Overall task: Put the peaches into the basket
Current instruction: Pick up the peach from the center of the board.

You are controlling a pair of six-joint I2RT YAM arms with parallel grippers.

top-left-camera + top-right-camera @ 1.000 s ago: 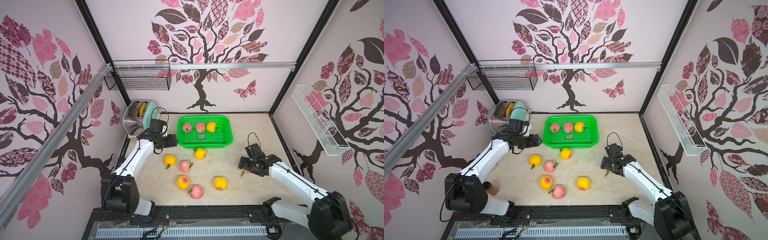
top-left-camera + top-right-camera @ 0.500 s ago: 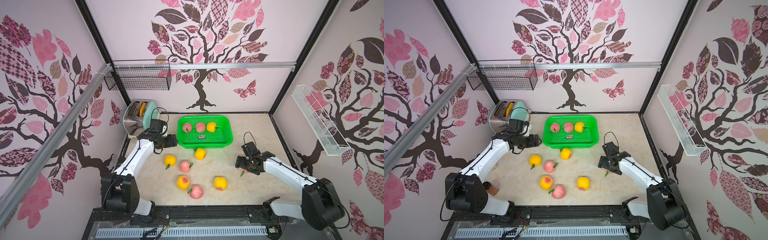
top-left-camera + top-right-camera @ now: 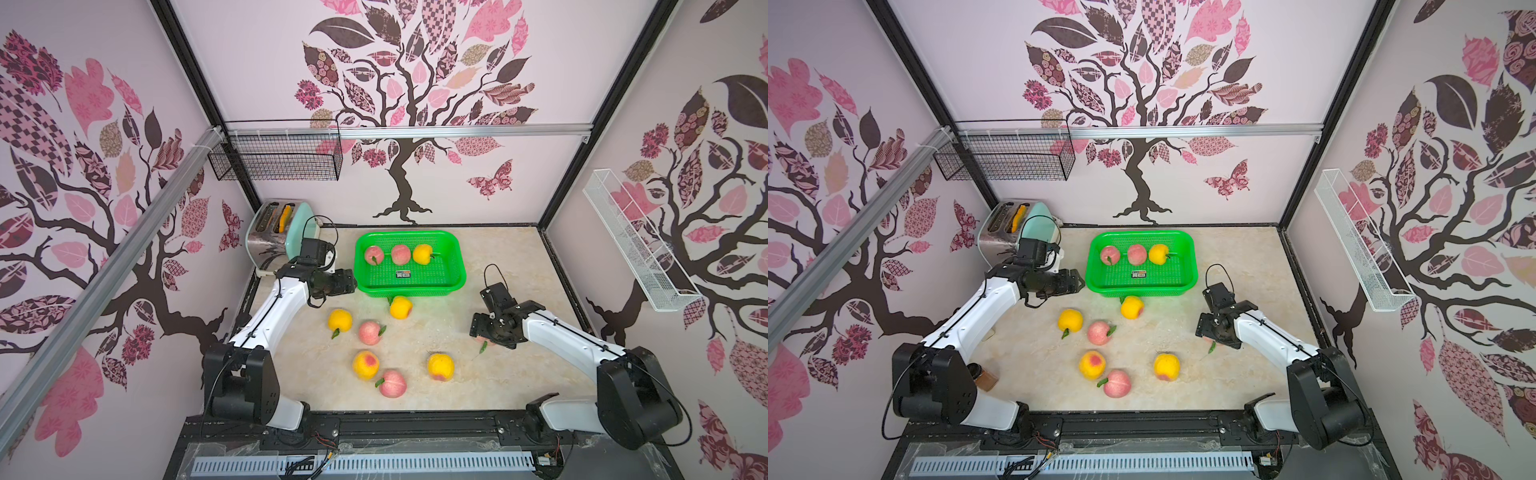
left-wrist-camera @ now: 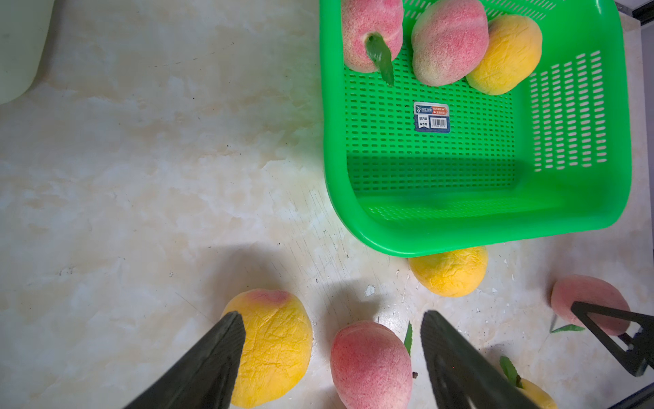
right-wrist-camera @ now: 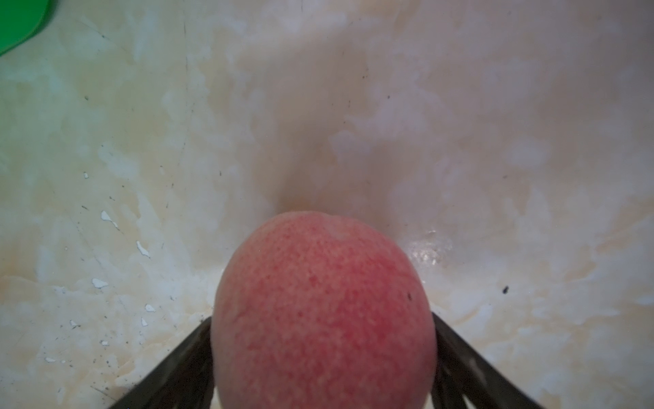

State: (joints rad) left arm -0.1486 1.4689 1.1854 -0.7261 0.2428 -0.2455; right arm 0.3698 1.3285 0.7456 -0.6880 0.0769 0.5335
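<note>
Bench: beige marbled tabletop (image 3: pixel 519 286), closed in by patterned walls. A bright green perforated plastic basket (image 3: pixel 409 291) sits centre-back, within reach of both arms.

Left arm: white, lying along the basket's left side. The left gripper (image 4: pixel 332 315) hangs above the table with its black fingers (image 4: pixel 219 354) spread and nothing between them. It hovers over the loose fruit, probably parked there to keep the basket mouth free.

Right arm: the right gripper (image 5: pixel 322 318) is down at table level, well off to the basket's right. Its fingers (image 5: pixel 184 361) lie on either side of a fuzzy pink peach (image 5: pixel 322 283), so the claw reads as closing, not yet clamped, across the fruit's widest part. The fruit appears to rest on the table, not yet lifted. In a top view only its edge and green leaf (image 3: pixel 482 348) show beneath the wrist.

Peaches: three are in the basket, lined along the back wall, two pink and a yellow peach (image 3: pixel 423 253). Six lie loose in front; the nearest, a yellow-orange peach (image 3: pixel 401 306), touches the front wall.

Judgement: three of ten are done and a fourth is between the open fingers. Next comes gripping it and lifting it over the rim.
</note>
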